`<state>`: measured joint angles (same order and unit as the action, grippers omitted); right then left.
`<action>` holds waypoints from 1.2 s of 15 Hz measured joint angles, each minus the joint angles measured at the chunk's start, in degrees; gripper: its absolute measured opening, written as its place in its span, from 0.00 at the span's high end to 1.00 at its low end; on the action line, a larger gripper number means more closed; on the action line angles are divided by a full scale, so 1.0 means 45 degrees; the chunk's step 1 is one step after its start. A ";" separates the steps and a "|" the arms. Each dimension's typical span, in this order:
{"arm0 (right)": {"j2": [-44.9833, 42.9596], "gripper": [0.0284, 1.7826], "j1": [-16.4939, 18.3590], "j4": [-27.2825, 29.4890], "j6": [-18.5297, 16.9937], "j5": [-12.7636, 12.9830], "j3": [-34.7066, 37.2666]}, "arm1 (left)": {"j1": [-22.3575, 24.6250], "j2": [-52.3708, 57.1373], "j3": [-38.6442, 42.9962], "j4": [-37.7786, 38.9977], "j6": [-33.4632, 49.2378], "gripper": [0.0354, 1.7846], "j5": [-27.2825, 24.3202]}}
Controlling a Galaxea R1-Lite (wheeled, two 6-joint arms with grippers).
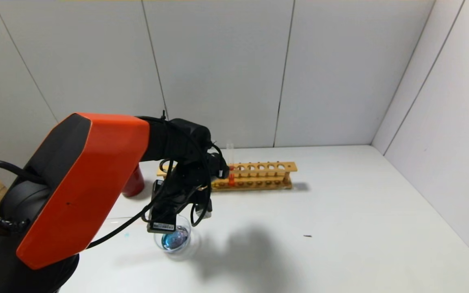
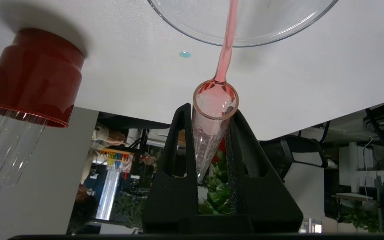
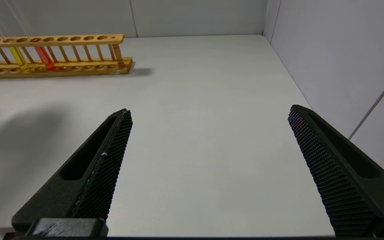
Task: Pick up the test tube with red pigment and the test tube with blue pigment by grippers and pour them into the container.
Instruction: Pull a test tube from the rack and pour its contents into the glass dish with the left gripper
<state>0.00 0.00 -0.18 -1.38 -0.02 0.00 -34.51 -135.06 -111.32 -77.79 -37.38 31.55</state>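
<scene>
While red liquid streams into the container [image 2: 245, 36], left gripper [image 2: 213, 115] tipped down, jaws clamped on test tube with red pigment [image 2: 212, 133].

Pale grey panelled walls [image 1: 218, 69] with thin dark seams enclose the white table [image 1: 340, 228] behind and beside it, and soft shadows lie across the table's top.

An orange-and-black arm [image 1: 79, 187] hangs over a clear dish [image 1: 176, 241] pooled with blue liquid. A pink-red stream [image 2: 227, 43] runs from a clear tube [image 2: 213, 113] between black fingers [image 2: 178, 156]. Beside the dish: a dark red cup [image 2: 33, 76] and one teal drop [image 2: 184, 54] on the white table [image 1: 340, 228]. Behind the dish, a tan wooden rack [image 3: 55, 55] holds yellow [image 3: 19, 58] and red [image 3: 44, 58] tubes.
</scene>
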 joint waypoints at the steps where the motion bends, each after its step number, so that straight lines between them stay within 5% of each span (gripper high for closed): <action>1: 0.0000 0.04 0.0000 0.0005 0.0000 -0.0005 0.0000 | -0.0054 -0.0127 -0.0173 -0.0214 0.0019 0.85 0.0135; 18: 0.0000 0.04 0.0000 0.0000 0.0000 -0.0005 0.0000 | -0.0536 -0.0924 -0.0393 -0.0753 0.0073 0.85 0.1154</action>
<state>0.00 0.00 -0.18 -1.38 -0.05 0.00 -36.93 -139.22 -113.09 -81.18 -37.05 36.74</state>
